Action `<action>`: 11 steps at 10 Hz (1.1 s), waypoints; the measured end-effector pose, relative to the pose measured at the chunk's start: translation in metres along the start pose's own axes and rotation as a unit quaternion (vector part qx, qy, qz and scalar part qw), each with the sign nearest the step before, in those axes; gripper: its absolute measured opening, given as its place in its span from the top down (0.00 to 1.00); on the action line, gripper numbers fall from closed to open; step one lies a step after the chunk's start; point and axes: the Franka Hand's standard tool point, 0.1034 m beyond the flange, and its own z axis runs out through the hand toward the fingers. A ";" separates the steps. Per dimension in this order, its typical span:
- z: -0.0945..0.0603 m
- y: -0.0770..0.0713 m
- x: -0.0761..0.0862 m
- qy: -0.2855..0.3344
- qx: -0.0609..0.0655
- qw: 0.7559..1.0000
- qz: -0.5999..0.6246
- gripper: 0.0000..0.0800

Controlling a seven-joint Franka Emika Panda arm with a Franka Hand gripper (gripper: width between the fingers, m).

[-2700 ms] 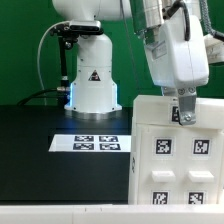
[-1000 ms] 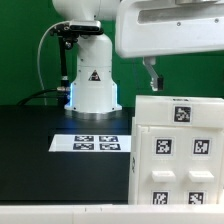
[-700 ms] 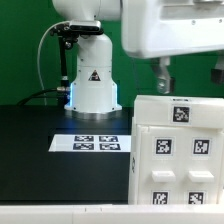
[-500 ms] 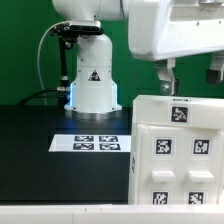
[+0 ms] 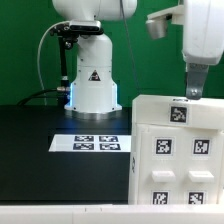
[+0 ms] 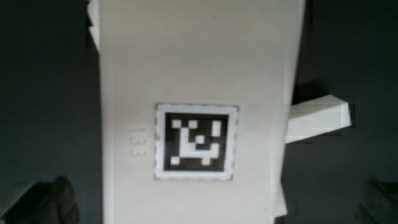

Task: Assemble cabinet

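Note:
The cabinet [image 5: 178, 150] is a white box with several black-and-white tags on its faces. It stands on the black table at the exterior view's right. My gripper [image 5: 215, 92] hangs open just above its top. One finger [image 5: 193, 88] shows there, and the other is hidden behind it. In the wrist view a white tagged face of the cabinet [image 6: 196, 90] runs between the two dark fingertips [image 6: 43, 202]. A gap shows on each side. A small white stub [image 6: 320, 115] sticks out from the cabinet's front, below that face. Nothing is held.
The marker board [image 5: 92, 143] lies flat on the black table [image 5: 40, 130] to the left of the cabinet in the exterior view. Behind it stands the white robot base [image 5: 92, 85] with its triangle sticker. A pale edge [image 5: 60, 215] borders the table's front.
The gripper has lifted off the cabinet's top and shifted toward the exterior view's right, and the near finger now hides the other. The cabinet has not moved.

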 end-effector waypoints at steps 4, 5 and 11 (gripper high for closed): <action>0.020 0.002 -0.012 -0.003 0.013 0.999 0.030 0.00; 0.020 0.002 -0.012 -0.004 0.013 0.999 0.045 0.00; 0.020 0.003 -0.013 -0.001 0.012 0.978 0.206 0.31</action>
